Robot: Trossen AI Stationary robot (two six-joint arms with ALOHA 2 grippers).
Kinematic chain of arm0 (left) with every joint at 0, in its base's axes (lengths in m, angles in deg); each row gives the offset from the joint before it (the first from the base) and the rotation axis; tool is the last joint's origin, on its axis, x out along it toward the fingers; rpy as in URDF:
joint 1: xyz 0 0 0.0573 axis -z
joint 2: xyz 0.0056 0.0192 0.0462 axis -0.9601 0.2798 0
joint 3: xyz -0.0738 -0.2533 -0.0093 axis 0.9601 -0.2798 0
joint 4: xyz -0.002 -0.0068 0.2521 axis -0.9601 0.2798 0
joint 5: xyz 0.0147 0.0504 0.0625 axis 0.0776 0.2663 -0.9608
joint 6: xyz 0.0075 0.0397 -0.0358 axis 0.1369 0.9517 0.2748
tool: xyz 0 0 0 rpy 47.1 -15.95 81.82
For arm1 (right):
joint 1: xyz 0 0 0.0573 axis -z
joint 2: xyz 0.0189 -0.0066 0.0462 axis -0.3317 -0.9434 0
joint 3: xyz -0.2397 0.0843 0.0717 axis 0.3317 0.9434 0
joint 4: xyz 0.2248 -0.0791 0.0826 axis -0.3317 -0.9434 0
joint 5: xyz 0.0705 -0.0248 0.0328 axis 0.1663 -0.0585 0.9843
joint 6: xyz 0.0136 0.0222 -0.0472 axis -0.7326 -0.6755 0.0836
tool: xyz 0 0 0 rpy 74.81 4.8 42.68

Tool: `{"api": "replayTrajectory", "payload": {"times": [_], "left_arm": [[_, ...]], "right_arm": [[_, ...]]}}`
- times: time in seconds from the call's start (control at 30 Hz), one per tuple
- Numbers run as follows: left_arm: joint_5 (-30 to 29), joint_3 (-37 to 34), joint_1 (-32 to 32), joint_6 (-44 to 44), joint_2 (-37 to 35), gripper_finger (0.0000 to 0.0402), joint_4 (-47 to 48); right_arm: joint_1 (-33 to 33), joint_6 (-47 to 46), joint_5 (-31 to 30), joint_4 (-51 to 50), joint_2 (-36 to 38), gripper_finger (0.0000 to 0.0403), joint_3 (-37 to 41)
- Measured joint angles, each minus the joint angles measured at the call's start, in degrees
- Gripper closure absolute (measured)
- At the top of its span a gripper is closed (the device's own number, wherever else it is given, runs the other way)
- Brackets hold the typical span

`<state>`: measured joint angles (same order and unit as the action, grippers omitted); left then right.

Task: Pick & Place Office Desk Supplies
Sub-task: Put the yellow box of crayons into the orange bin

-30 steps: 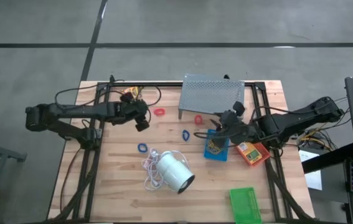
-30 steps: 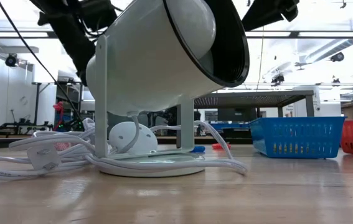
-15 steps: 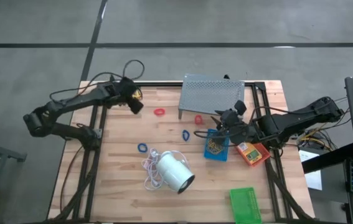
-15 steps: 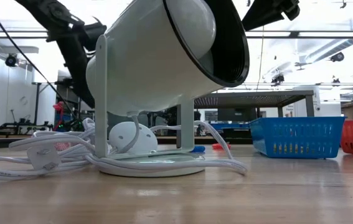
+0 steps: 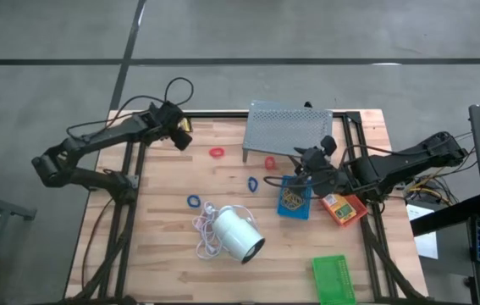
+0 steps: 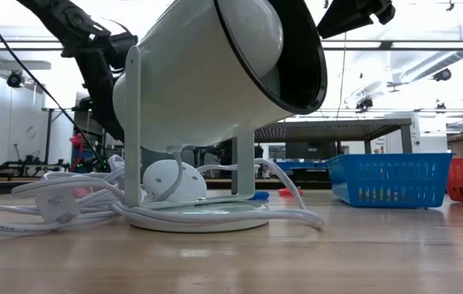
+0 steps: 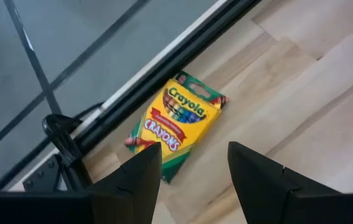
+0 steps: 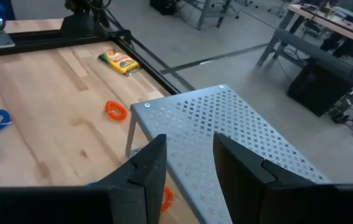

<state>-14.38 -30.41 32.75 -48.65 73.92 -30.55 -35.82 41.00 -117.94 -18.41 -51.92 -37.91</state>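
A yellow and green crayon box (image 7: 179, 121) lies flat on the wood near the table's far left corner (image 5: 186, 125). My left gripper (image 7: 195, 152) hovers open just short of it, tilted down, with nothing between its fingers (image 5: 179, 137). My right gripper (image 8: 190, 142) is open and empty above the blue tray (image 5: 294, 200), facing the grey perforated stand (image 8: 226, 137). Two red loops (image 5: 216, 153) (image 5: 269, 162) and two blue loops (image 5: 253, 182) (image 5: 193, 201) lie on the table. A red tray (image 5: 345, 209) holds a yellow-orange box. A green tray (image 5: 333, 278) sits at the near right.
A white lamp (image 5: 238, 235) with coiled white cord (image 5: 206, 229) lies near the table's middle front and fills most of the low view (image 6: 215, 90). The stand (image 5: 289, 129) occupies the far middle. The black table frame (image 7: 164, 68) runs just beyond the crayon box.
My left gripper has swung from the table's left middle toward the far edge, to the far left corner beside the crayon box, most of the way in the first half second, turning as it went. My right arm has kept still.
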Motion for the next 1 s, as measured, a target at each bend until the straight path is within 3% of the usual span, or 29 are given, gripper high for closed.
{"api": "replayTrajectory", "payload": {"times": [0.23, 0.5, 0.77, 1.0], "left_arm": [[0.1, 0.0, 0.0, 1.0, 1.2, 0.0215, -3.8], [0.3, 0.9, -0.2, 10.9, 14.0, 0.0215, -7.2], [-0.1, 7.9, -2.5, 13.3, 26.2, 0.0216, -6.8], [0.9, 15.0, -5.8, 8.2, 30.3, 0.0216, 1.1]], "right_arm": [[0.0, -0.2, -0.9, 0.0, 0.0, 0.0273, 0.0], [0.0, -0.2, -0.9, 0.0, 0.0, 0.028, 0.4], [0.0, -0.2, -0.9, 0.0, 0.0, 0.0275, 1.2], [0.0, -0.2, -0.8, 0.0, 0.0, 0.0282, 2.0]]}}
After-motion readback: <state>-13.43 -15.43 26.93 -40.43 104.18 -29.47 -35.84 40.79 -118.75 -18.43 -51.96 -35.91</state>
